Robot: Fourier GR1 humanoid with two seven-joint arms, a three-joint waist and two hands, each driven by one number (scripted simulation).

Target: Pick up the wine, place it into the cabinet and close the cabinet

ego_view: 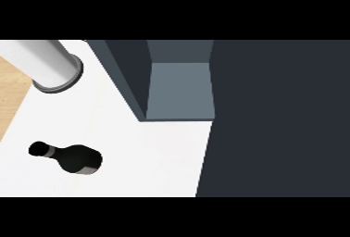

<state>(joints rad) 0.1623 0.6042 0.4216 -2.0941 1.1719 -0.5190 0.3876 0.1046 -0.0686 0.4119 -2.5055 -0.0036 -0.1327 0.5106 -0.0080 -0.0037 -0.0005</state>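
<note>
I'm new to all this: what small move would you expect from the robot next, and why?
Probably bringing a hand down toward the wine bottle, since it stands untouched on the white counter, no hand shows near it, and the cabinet is already open.

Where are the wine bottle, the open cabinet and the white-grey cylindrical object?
wine bottle (78,159): head view, on its dark body.
cabinet (179,88): head view, on its inner floor.
white-grey cylindrical object: head view, on its cylinder surface.

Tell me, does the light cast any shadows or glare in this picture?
In the head view, light is flat: the wine bottle casts no clear shadow on the white counter; the open cabinet is paler inside than its dark door; the white-grey cylindrical object shows a soft sheen, no harsh glare.
</note>
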